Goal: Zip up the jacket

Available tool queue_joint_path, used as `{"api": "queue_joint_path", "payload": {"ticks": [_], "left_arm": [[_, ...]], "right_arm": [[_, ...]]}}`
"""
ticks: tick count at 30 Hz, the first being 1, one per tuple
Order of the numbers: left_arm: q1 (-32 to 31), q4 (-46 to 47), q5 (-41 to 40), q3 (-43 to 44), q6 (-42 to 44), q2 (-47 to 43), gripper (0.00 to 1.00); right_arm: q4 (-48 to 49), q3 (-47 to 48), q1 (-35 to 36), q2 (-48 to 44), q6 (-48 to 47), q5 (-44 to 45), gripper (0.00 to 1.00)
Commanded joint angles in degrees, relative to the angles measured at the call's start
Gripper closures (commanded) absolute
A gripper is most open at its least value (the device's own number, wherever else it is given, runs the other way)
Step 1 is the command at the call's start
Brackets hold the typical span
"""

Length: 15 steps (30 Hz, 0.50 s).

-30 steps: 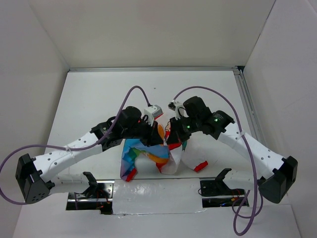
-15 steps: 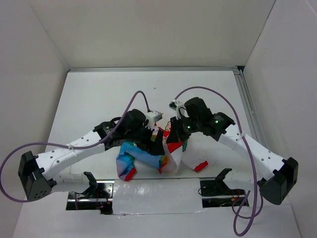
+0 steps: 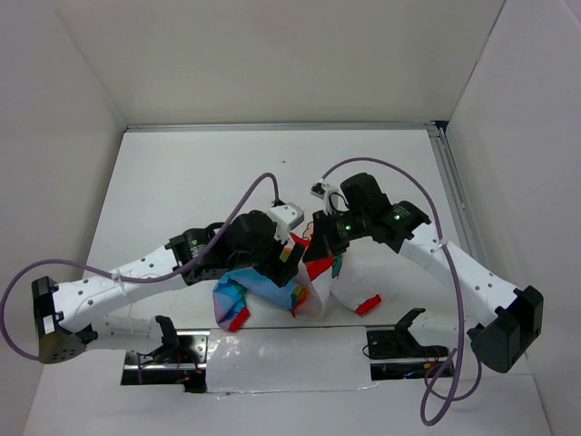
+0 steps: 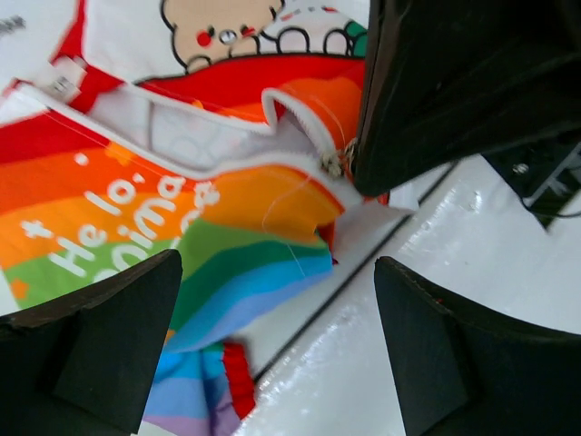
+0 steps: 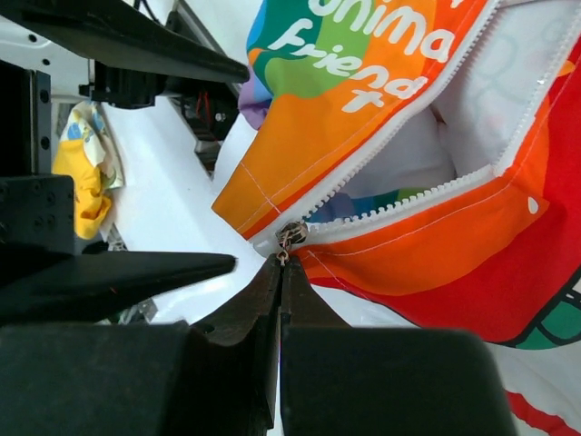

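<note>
The zipper slider of the jacket is pinched in the closed right gripper. The left gripper is held wide apart over the rainbow panel, empty.

The left end effector, closed one second ago, now stands open; its arm has shifted slightly, over the jacket.

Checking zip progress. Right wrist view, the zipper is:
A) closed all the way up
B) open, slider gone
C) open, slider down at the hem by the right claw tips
C: the slider sits pinched at the tips of the shut right claw, at the jacket hem, and the tooth rows spread apart beyond it.
</note>
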Motion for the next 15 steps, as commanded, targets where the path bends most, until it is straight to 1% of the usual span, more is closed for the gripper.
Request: {"api": "queue_joint_path", "payload": {"ticks": [1, 3, 4, 7, 8, 9, 10, 11, 13, 15], "left_arm": [[-2.9, 1.0, -10.4, 4.0, 6.6, 2.8, 0.01], [-3.8, -0.1, -12.4, 5.2, 7.3, 3.6, 0.01], [-4.2, 1.7, -12.9, 5.0, 9.2, 3.5, 0.01], [-4.6, 4.5, -10.8, 2.9, 13.7, 2.6, 0.01], [-4.7, 6.2, -10.3, 2.0, 14.7, 2.2, 0.03], [-4.7, 6.5, -10.4, 1.1, 15.1, 1.6, 0.05], [-4.7, 6.2, -11.1, 0.8, 15.0, 1.2, 0.10], [-4.7, 7.0, -11.6, 0.3, 15.4, 0.7, 0.12], [-4.8, 8.3, -12.2, -1.5, 17.0, -1.2, 0.13], [-4.7, 10.1, -11.0, -2.9, 18.7, -2.5, 0.13]], "right_arm": [[0.0, 3.7, -0.5, 0.8, 0.2, -4.1, 1.00], [-0.1, 3.8, -0.9, 1.0, 0.1, -5.2, 1.00], [-0.1, 3.9, -0.9, 1.0, 0.1, -5.4, 1.00], [0.2, 3.9, -1.4, 1.1, 0.0, -6.9, 1.00], [0.3, 3.7, -1.5, 1.2, 0.1, -7.3, 1.00], [0.4, 3.6, -1.6, 1.1, 0.1, -7.7, 1.00], [0.3, 3.7, -1.7, 1.0, 0.0, -7.7, 1.00], [0.3, 3.7, -2.0, 1.1, -0.1, -8.0, 1.00], [-0.1, 3.6, -2.3, 1.1, -0.4, -8.3, 1.00], [-0.4, 3.8, -2.4, 1.2, -0.5, -8.4, 1.00]]}}
